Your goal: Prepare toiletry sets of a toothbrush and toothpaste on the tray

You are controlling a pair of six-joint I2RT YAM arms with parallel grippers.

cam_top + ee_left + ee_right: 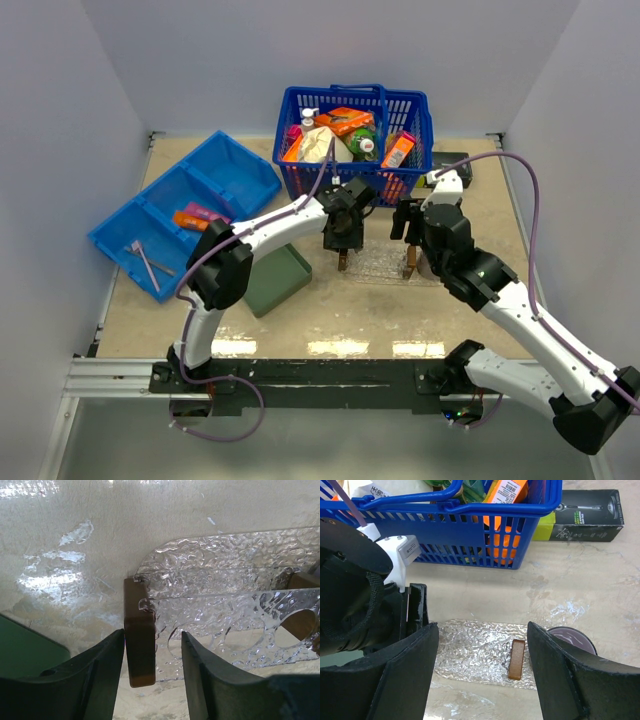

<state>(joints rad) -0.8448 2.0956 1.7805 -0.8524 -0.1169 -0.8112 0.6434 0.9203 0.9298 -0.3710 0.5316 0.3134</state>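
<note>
The clear tray (378, 262) lies flat on the table in front of the blue basket, with a brown wooden handle at each short end. My left gripper (343, 247) is open around the left handle (140, 640). Its left finger touches the handle and its right finger stands apart from it. My right gripper (410, 240) is open and empty above the right handle (516, 659). The orange toothpaste (188, 219) and pink toothpaste (206, 212) lie in the blue divided bin (240, 165). A toothbrush (146, 263) lies in the bin's near compartment.
A dark green tray (278, 282) lies just left of the clear tray. A blue basket (355, 145) full of packets stands behind it. A black box (580, 516) lies to the basket's right. A purple mug (572, 637) stands at the tray's right end.
</note>
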